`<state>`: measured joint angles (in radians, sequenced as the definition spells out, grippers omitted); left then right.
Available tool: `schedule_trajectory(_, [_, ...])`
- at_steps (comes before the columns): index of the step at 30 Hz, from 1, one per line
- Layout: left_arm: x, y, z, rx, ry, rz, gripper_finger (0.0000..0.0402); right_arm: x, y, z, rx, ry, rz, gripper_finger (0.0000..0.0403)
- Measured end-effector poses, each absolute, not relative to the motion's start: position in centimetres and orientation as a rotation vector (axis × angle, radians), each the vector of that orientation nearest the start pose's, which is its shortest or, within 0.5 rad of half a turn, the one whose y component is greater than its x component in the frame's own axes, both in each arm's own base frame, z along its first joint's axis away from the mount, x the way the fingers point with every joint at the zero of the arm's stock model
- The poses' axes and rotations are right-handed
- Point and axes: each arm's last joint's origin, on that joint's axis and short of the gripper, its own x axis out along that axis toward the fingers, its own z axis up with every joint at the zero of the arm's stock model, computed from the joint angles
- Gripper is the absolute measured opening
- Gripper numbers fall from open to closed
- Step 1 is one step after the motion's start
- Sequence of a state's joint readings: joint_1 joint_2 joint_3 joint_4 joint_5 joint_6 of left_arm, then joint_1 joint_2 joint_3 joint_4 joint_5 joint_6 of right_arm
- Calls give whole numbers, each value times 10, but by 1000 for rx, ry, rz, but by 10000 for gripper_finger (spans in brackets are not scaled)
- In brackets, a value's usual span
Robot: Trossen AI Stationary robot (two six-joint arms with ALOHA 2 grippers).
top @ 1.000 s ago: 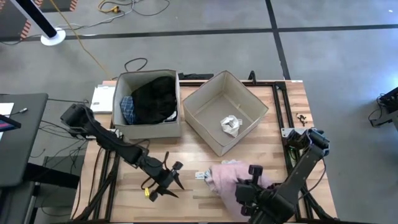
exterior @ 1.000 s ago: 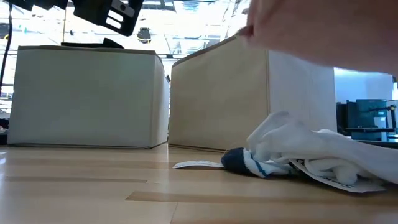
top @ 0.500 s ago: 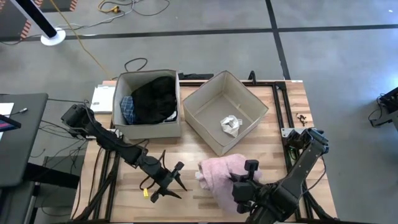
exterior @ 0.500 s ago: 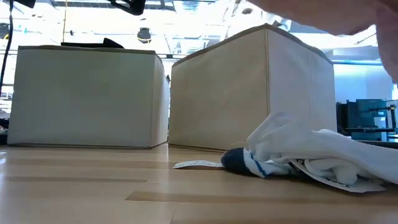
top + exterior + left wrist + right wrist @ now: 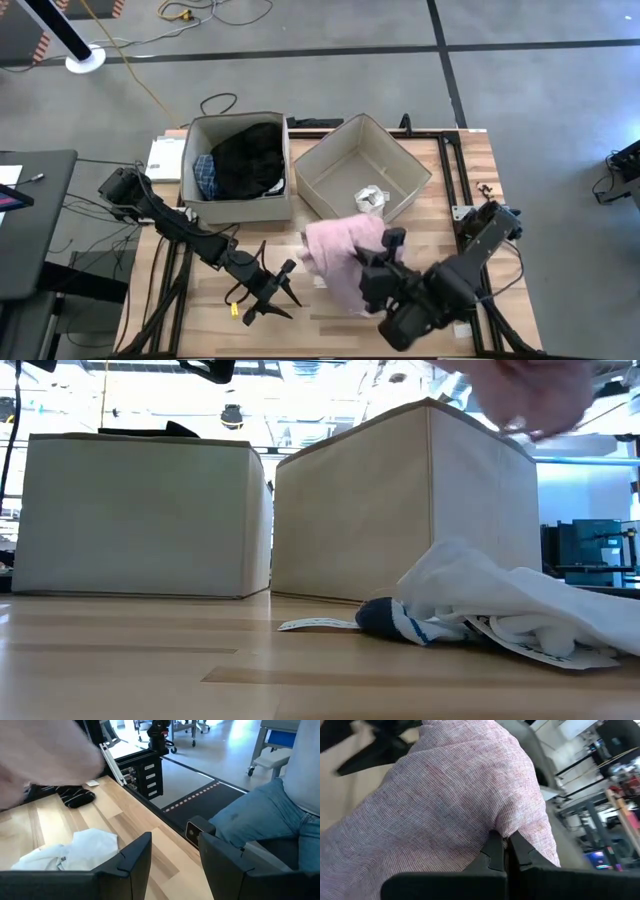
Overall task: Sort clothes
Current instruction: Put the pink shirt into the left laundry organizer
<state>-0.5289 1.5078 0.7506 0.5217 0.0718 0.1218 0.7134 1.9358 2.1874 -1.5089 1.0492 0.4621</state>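
Two beige fabric boxes stand side by side at the far end of the wooden tabletop: the left box holds a large black garment with a blue-and-white plaid shirt tucked at its edge, and the right box, set at an angle, holds a small white-grey piece. The right gripper, its jaws clenched on a fold of the pink garment, carries the cloth above the tabletop, just in front of the near corner of the right box; the right wrist view shows the fingers pinched tight into the pink weave. In the low view the pink cloth shows only as a blur near the top, above the right box. The left gripper hangs over the front left of the tabletop with its jaws released and spread, holding nothing. On the tabletop below, a heap of white clothes with a dark blue sock toe and a paper tag lies in front of the right box, and the left wrist view shows a black striped sock near the table's edge. A person in jeans sits beyond the tabletop.
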Motion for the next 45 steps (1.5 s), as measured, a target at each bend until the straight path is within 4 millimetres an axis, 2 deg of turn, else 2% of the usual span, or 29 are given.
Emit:
schedule_trajectory(5, [272,-161,220,172,197,-609,157,301,190,417,-588,675,-509,0])
schedule_trajectory(11, [272,-161,220,177,195,-609,157,310,146,444,-643,670,-597,0])
schedule_trajectory(19, [272,-161,218,203,203,-612,157,305,62,469,-625,746,-787,0])
schedule_trajectory(24, [272,-161,218,215,202,-613,157,301,19,475,-539,794,-860,0])
schedule_trajectory(27, [272,-161,218,231,200,-615,157,304,-2,471,-451,842,-857,0])
schedule_trajectory(31, [272,-161,218,233,199,-615,157,312,-22,454,-318,927,-806,0])
schedule_trajectory(38, [271,-161,216,223,218,-615,157,327,-36,409,-258,1079,-811,0])
schedule_trajectory(45, [271,-161,216,195,235,-610,157,331,-49,360,-215,1231,-864,0])
